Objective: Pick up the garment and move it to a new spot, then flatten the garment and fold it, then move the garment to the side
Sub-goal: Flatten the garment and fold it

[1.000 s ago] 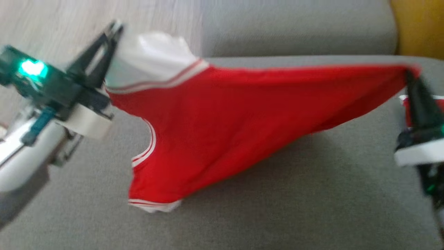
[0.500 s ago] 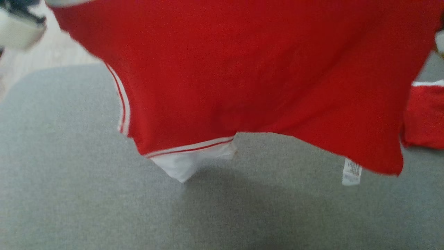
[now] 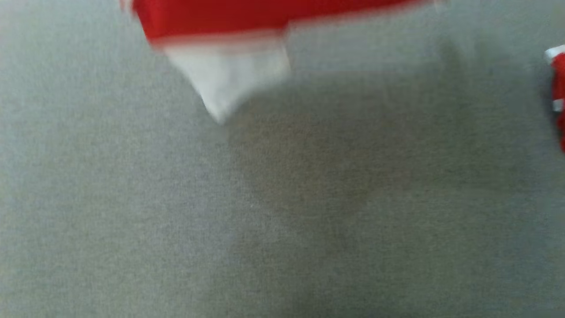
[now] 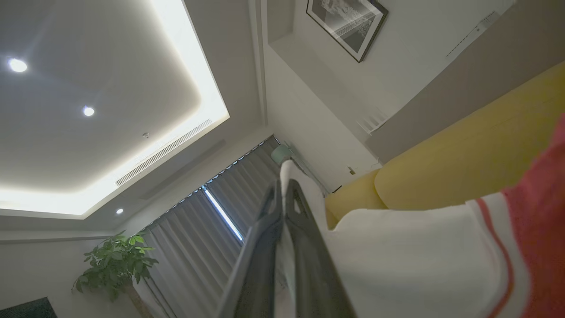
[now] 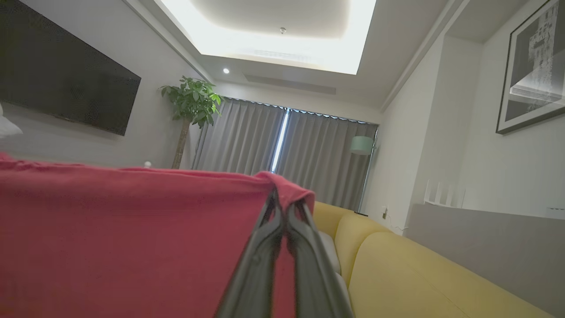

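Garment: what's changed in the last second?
The garment has been lifted off the grey cushion: its lower edge lay there before, now one white sleeve hangs free above its shadow. The head camera moved too. Unchanged: left claw shut on the other white sleeve, right claw shut on the red edge; the other red piece at right.

I take this for a home living room. Below my head camera lies a grey woven seat cushion (image 3: 282, 221), soft furniture rather than a workbench. A long yellow sofa (image 5: 397, 265) runs beside it, and a framed black-and-white picture (image 5: 529, 70) hangs on the wall above. Grey floor-length curtains (image 5: 247, 141) cover the window, with a pale-shaded floor lamp (image 5: 362, 145) in front of them and a tall leafy houseplant (image 5: 192, 99) near the corner. A dark flat screen (image 5: 62, 84) is mounted on the side wall. The ceiling (image 5: 273, 31) has a glowing recessed cove and small spotlights.
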You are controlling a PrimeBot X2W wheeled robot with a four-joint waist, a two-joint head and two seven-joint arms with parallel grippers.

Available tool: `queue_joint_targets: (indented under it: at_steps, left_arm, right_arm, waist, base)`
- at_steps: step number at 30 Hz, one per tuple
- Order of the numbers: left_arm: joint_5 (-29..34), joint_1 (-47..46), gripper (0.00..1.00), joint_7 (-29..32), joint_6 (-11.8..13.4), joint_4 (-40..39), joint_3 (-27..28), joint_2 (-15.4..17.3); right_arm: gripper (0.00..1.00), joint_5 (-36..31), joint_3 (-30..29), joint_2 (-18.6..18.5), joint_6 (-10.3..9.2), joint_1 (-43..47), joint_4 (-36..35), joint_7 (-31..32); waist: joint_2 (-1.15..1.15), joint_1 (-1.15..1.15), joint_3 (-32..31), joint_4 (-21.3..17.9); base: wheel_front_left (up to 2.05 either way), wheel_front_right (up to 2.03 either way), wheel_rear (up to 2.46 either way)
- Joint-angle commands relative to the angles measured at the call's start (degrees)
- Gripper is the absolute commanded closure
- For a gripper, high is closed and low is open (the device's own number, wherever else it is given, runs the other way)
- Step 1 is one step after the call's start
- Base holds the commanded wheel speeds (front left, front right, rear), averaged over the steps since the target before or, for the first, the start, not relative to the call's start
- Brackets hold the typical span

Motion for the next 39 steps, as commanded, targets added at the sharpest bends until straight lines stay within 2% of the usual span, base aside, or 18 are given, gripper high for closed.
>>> queue_joint_targets:
  at_steps: [1, 3, 6, 12, 18, 21, 27, 33, 39]
  left_arm:
    - [0.7, -3.0, 1.00, -0.1, 0.6, -1.7, 2.7, 1.5]
    - [1.1, -2.1, 1.00, -0.2, 0.3, -4.0, 4.7, 1.3]
    - [1.4, 2.4, 1.00, -0.2, -1.8, -7.7, 6.9, 1.6]
    - [1.3, 18.2, 1.00, -0.2, -4.2, -16.7, 11.6, 3.3]
    - [-0.1, 42.2, 1.00, -0.2, -4.9, -26.9, 16.7, 4.8]
    - [3.0, 54.6, 1.00, -0.2, -5.0, -31.5, 16.0, 6.9]
    - [3.0, 75.9, 1.00, -0.2, -3.2, -36.6, 16.5, 5.7]
    - [3.6, 88.8, 1.00, -0.2, -2.3, -38.2, 17.7, 5.3]
    - [3.2, 93.7, 1.00, -0.2, -3.5, -39.4, 18.5, 5.4]
  right_arm:
    - [1.00, -0.5, 0.1, 0.0, 0.37, -0.8, -0.6, -0.6]
    - [1.00, -1.2, 0.6, -0.5, 0.37, -1.8, 0.9, -1.7]
    - [1.00, -1.0, 2.0, -1.1, 0.37, -0.6, 2.8, -2.3]
    - [1.00, 1.6, 3.0, -2.6, 0.37, 7.7, 3.9, -2.6]
    - [1.00, 5.2, -0.9, -3.5, 0.37, 25.2, -0.5, -2.6]
    - [1.00, 6.4, -3.6, -4.2, 0.37, 36.2, -4.1, -2.6]
    - [1.00, 6.5, -9.9, -3.4, 0.37, 57.6, -11.7, -2.6]
    - [1.00, 5.6, -13.6, -1.4, 0.37, 73.8, -18.2, -2.0]
    - [1.00, 4.9, -17.4, -0.8, 0.37, 81.7, -24.3, 0.4]
  waist:
    - [0.00, -0.03, 2.9, 1.1]
    - [0.00, -0.03, 3.7, 1.7]
    - [0.00, -0.03, 4.7, 2.6]
    - [0.00, -0.03, 4.2, 4.0]
    - [0.00, -0.03, -0.9, 5.0]
    - [0.00, -0.03, -3.9, 5.3]
    - [0.00, -0.03, -8.6, 5.8]
    - [0.00, -0.03, -11.5, 5.7]
    - [0.00, -0.03, -11.5, 5.7]
  base:
    - [0.00, 0.00, 0.00]
    - [0.00, 0.00, 0.00]
    - [0.00, 0.00, 0.00]
    - [0.00, 0.00, 0.00]
    - [0.00, 0.00, 0.00]
    - [0.00, 0.00, 0.00]
    - [0.00, 0.00, 0.00]
    - [0.00, 0.00, 0.00]
    - [0.00, 0.00, 0.00]
